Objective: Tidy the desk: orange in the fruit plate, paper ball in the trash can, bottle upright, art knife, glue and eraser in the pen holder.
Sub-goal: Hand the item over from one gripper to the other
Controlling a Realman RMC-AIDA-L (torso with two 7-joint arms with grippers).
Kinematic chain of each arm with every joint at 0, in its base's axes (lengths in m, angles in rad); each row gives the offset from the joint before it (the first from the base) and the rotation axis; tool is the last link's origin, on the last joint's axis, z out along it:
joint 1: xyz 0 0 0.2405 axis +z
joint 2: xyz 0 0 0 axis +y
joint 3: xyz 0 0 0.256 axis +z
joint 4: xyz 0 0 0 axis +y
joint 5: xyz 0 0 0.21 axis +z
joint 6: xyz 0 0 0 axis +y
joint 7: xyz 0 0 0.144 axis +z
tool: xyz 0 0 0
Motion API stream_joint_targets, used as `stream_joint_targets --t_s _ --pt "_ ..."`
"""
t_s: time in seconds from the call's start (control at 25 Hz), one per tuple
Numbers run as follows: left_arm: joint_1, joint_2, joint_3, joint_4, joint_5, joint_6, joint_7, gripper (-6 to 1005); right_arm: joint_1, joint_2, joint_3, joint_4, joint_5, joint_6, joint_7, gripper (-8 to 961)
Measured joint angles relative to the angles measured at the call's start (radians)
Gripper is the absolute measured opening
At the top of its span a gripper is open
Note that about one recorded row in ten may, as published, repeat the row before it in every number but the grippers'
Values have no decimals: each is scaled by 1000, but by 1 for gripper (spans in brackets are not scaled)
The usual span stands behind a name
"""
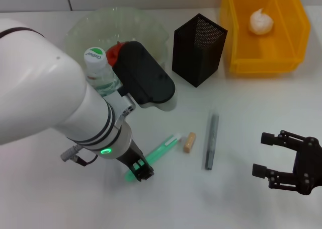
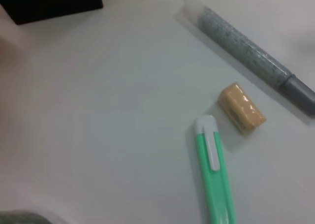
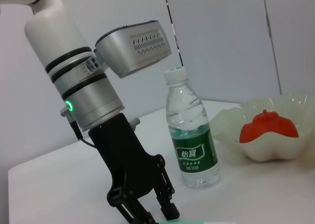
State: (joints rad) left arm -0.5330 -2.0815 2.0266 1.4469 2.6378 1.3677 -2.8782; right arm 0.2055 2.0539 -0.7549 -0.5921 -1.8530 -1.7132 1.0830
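The green art knife point(image 1: 162, 150) lies flat on the table, and my left gripper point(image 1: 140, 171) is down at its near end, fingers apart, also seen from the right wrist as the left gripper point(image 3: 145, 211). The tan eraser point(image 1: 189, 142) and the grey glue stick point(image 1: 211, 140) lie just right of the knife. The left wrist view shows the knife point(image 2: 214, 179), eraser point(image 2: 242, 108) and glue stick point(image 2: 251, 54). The bottle point(image 1: 99, 73) stands upright. The orange point(image 1: 114, 50) sits in the fruit plate point(image 1: 146, 25). The paper ball point(image 1: 261, 21) is in the trash can point(image 1: 236, 43). The pen holder point(image 1: 198, 49) stands between them. My right gripper point(image 1: 260, 154) hovers open at the right.
My left arm's white body covers the left of the table and part of the fruit plate. The bottle point(image 3: 189, 135) stands close behind the left gripper. The trash can reaches the top edge of the head view.
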Motion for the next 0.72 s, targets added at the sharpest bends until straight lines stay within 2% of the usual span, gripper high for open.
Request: stream_joint_targets --t_s 0.36,0.44,0.72 --pt "-12 0 10 -14 -1 9 2 420 0 0 -1 0 0 0 7 829" --pt "-14 0 13 -19 -1 7 3 228 0 0 -1 0 0 0 10 829" --pt "-16 0 9 -13 6 21 2 190 0 0 4 -1 0 -3 12 829"
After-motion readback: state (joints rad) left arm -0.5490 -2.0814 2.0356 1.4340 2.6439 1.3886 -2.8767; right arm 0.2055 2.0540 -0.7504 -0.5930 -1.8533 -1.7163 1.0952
